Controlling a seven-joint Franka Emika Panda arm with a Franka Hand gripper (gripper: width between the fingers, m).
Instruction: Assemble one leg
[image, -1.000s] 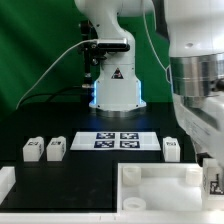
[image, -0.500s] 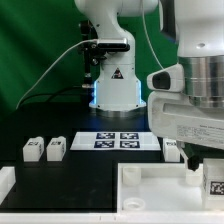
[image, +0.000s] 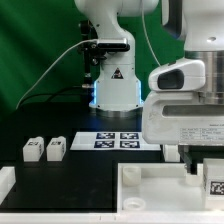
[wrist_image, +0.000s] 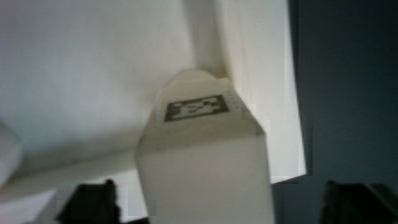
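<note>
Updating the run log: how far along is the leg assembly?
Done: nothing visible. A loose leg and a second loose leg lie beside the marker board.
In hand: the gripper straddles a tagged leg over the tray-like piece; whether it grips is unclear.
Left: seating a leg in a socket.

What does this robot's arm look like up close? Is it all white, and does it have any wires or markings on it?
Mostly white: the glossy white rounded arm has smooth, bulky plastic shells. Its white base column carries a black triangular mark, a black camera bar higher up and a bluish glow on one side. A white cable loops away from it. The claw's dark fingertips look black.
</note>
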